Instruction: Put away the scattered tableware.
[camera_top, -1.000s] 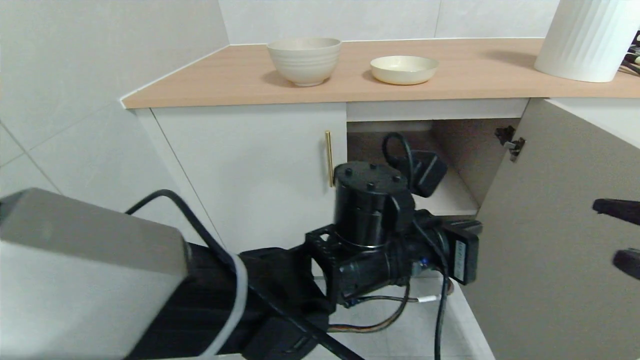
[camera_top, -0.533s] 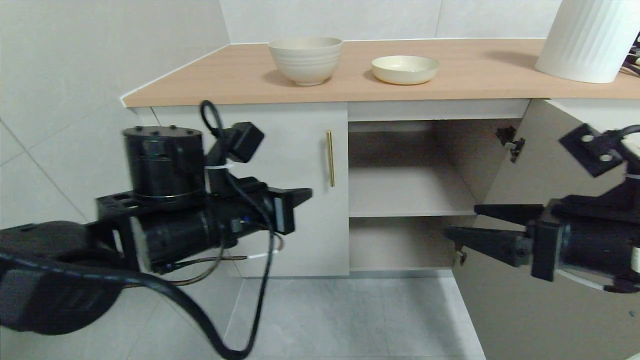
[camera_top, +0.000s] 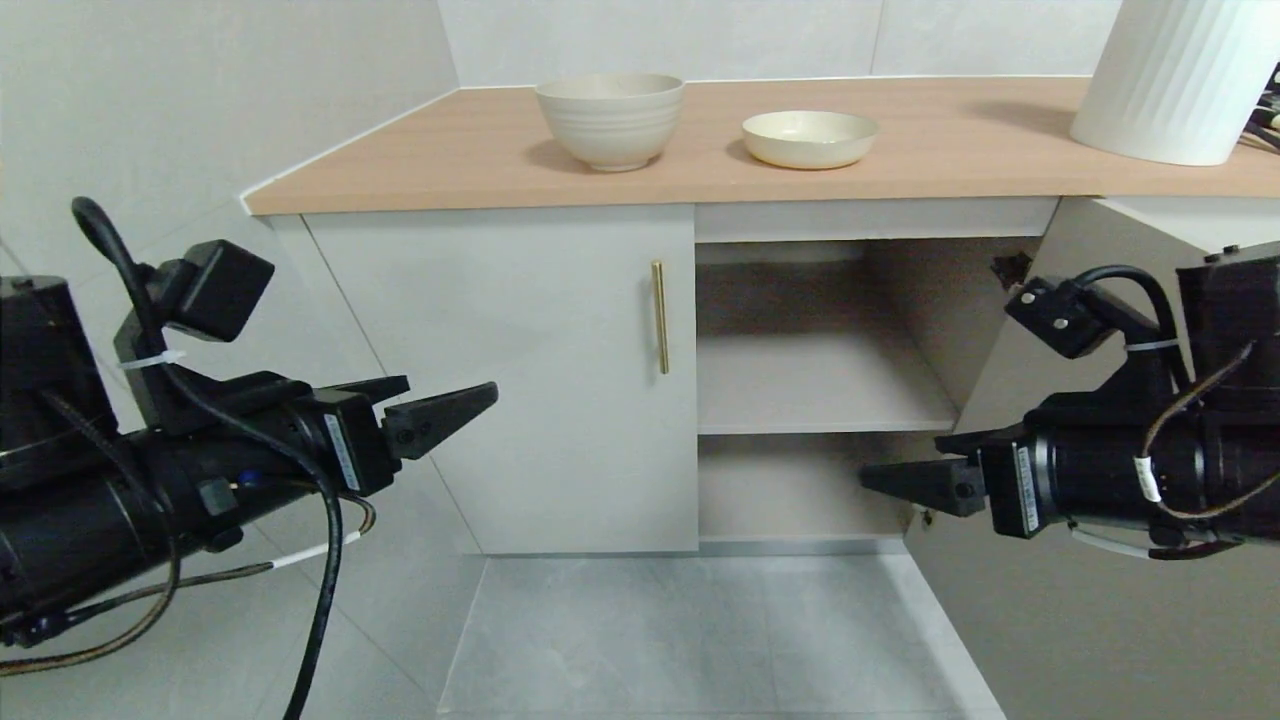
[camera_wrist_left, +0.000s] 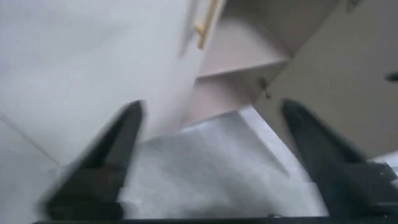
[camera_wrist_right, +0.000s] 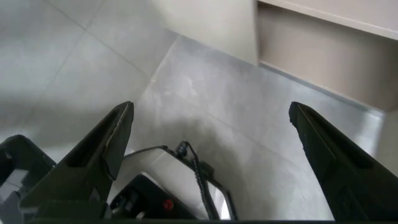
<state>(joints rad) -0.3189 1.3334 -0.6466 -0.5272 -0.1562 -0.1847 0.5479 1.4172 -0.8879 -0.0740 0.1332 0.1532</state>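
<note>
While both arms hang low before the cabinet (camera_top: 500, 350), my left gripper (camera_top: 450, 392) has its fingers (camera_wrist_left: 102, 165) spread wide with nothing between them. My right gripper (camera_top: 902, 458) gapes just as wide and holds nothing. Between the two grippers, the cabinet's right door (camera_top: 1050, 600) stands open, showing a shelf (camera_top: 810, 385). Above, on the wooden countertop (camera_top: 450, 160), a deep bowl (camera_top: 610, 120) sits near a shallow dish (camera_top: 809, 138), not touching.
</note>
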